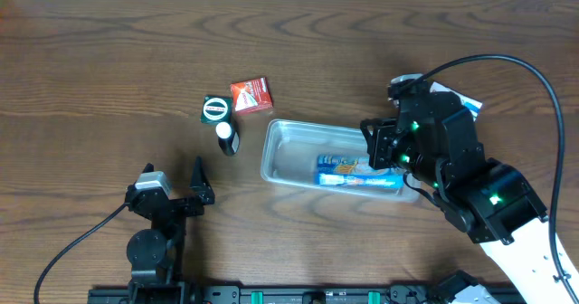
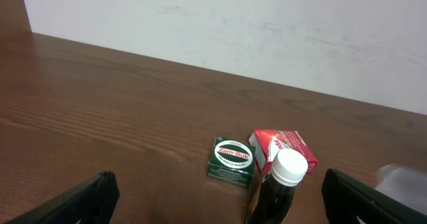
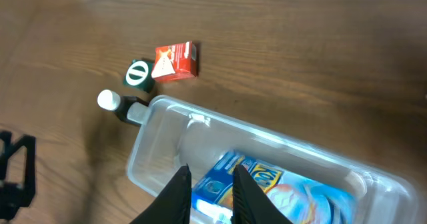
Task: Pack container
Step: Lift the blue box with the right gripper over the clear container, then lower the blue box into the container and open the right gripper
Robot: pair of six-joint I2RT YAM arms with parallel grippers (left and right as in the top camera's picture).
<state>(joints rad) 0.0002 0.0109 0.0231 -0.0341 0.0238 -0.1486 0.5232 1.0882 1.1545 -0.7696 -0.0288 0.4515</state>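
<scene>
The container [image 1: 288,152], a clear shallow tub with rounded corners, is lying on the brown wooden table [image 1: 109,60] a little right of the middle, its long side running left to right and tilting slightly toward the near side at its right end. A blue pack [image 1: 358,173] with orange and white print is lying inside it, along the near wall and toward the right half; the left half of the tub is showing bare plastic.

The right pincer [image 3: 208,192] is hovering high above the container, and its two fingers [image 3: 179,194] are standing slightly apart, well clear of the blue pack. The right arm is covering the tub's right end in the overhead view, and a white and blue thing [image 1: 466,102] is peeking out on its far side, too hidden to name.

Three small things are sitting on the table just left of the container. A dark bottle [image 1: 227,138] with a white cap is standing nearest the tub's left wall. A round-labelled green tin [image 1: 217,109] is lying just beyond it, and a red box [image 1: 251,96] is lying beside the tin on its right.

The left pincer [image 1: 174,182] is hovering at the near left, well apart from the container, with its jaws spread wide and nothing between them, pointing toward the bottle, tin and box.
</scene>
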